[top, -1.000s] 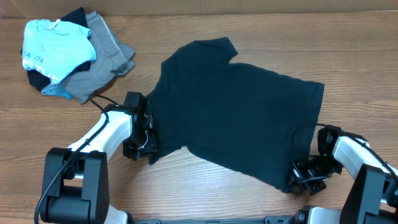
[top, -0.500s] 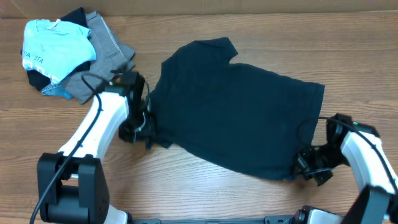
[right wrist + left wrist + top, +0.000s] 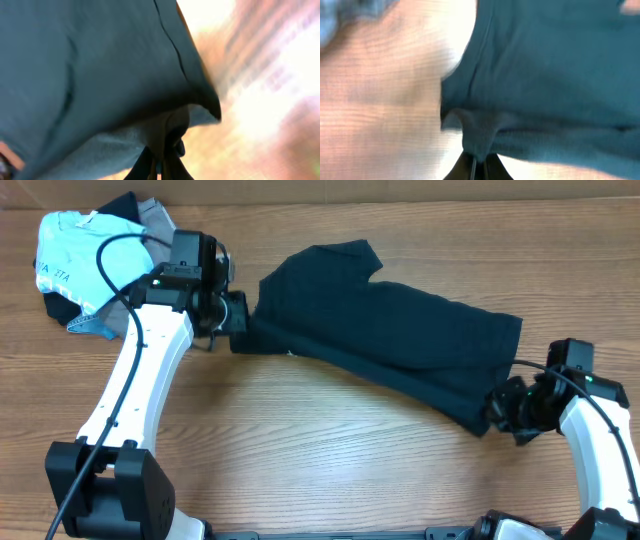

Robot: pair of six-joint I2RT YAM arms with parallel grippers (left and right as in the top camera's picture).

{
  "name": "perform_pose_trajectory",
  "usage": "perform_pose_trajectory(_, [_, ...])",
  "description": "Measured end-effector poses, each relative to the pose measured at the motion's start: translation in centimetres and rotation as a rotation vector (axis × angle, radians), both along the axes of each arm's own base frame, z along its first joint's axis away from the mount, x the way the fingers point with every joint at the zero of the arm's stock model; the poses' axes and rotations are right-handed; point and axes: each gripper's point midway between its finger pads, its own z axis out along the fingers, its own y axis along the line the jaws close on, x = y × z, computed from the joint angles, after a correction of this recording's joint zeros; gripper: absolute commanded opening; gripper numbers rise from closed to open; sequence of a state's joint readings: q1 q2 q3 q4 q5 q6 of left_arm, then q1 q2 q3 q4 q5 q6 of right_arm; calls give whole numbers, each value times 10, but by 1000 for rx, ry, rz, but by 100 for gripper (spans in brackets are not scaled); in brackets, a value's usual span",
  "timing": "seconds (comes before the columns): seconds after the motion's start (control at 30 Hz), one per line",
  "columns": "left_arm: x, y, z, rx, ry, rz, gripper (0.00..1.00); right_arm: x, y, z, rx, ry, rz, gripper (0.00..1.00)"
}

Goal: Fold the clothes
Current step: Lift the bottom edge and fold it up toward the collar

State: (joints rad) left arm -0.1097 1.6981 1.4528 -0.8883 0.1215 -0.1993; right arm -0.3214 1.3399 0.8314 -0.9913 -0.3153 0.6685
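Note:
The black T-shirt lies across the middle of the wooden table, its near part lifted and doubled back over the rest. My left gripper is shut on the shirt's left edge, near the sleeve. In the left wrist view the fingers pinch a bunch of dark cloth. My right gripper is shut on the shirt's right lower corner. In the right wrist view the fingers pinch a fold of the cloth. No logo shows.
A pile of other clothes sits at the back left: a light-blue shirt with white lettering on top of a grey garment. The left arm passes just beside that pile. Bare wood lies in front of the shirt.
Both grippers have carried the shirt's near edge away from me and upward, folding the near part over the far part. The left gripper moved furthest, up toward the clothes pile.

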Motion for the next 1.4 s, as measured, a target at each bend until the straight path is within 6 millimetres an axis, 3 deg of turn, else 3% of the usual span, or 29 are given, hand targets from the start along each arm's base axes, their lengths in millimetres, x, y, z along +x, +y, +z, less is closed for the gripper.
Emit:
perform_pose_trajectory(0.17, [18,-12,10,2,-95,-52,11,21,-8,4,-22,-83,-36,4])
perform_pose_trajectory(0.33, [9,-22,4,34,-66,-109,4,24,-9,5,-22,-89,-51,4])
perform_pose_trajectory(0.43, [-13,-14,-10,83,44,-107,4,12,-6,2,-13,-44,-33,4])
perform_pose_trajectory(0.53, [-34,-4,-20,129,144,-101,4,-13,-2,2,-2,58,-3,4])
perform_pose_trajectory(0.67, [-64,5,-27,164,268,-103,4,-46,-1,16,-6,186,29,4])
perform_pose_trajectory(0.83, [-86,9,-29,181,359,-109,5,-64,2,32,-32,187,48,4])
perform_pose_trajectory(0.97, [-76,7,-28,176,318,-107,9,-55,-5,33,-70,139,47,4])
perform_pose_trajectory(1.1, [-48,2,-24,158,202,-101,11,-33,-14,32,-103,68,23,4])
perform_pose_trajectory(1.4, [-17,-10,-15,105,68,-107,17,-14,-22,8,-88,109,-11,4])
